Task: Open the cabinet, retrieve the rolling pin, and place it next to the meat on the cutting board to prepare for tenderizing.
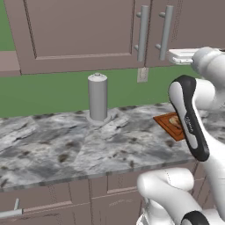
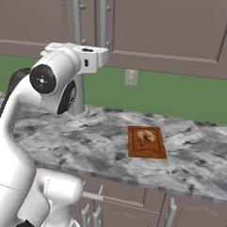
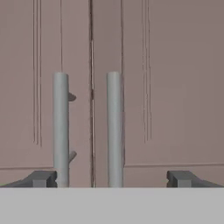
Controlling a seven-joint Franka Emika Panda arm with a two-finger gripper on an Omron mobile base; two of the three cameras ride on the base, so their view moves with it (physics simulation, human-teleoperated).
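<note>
The cabinet (image 3: 166, 87) has both doors shut, with two vertical grey bar handles side by side. My gripper (image 3: 113, 179) is open and faces the doors close up. The right-hand handle (image 3: 114, 127) stands between the fingertips (image 3: 41, 178), and the left-hand handle (image 3: 60, 127) is just inside the left tip; neither is touched. On the counter lies the cutting board (image 2: 147, 142) with the meat (image 2: 145, 135) on it. In the left base view my arm partly covers the board (image 1: 166, 123). The rolling pin is out of view.
A tall grey upright cylinder (image 1: 97, 96) stands on the marble counter (image 1: 57, 145) left of the board. A wall outlet (image 2: 131, 77) sits on the green backsplash. Drawer fronts with short handles (image 2: 93, 196) run under the counter edge.
</note>
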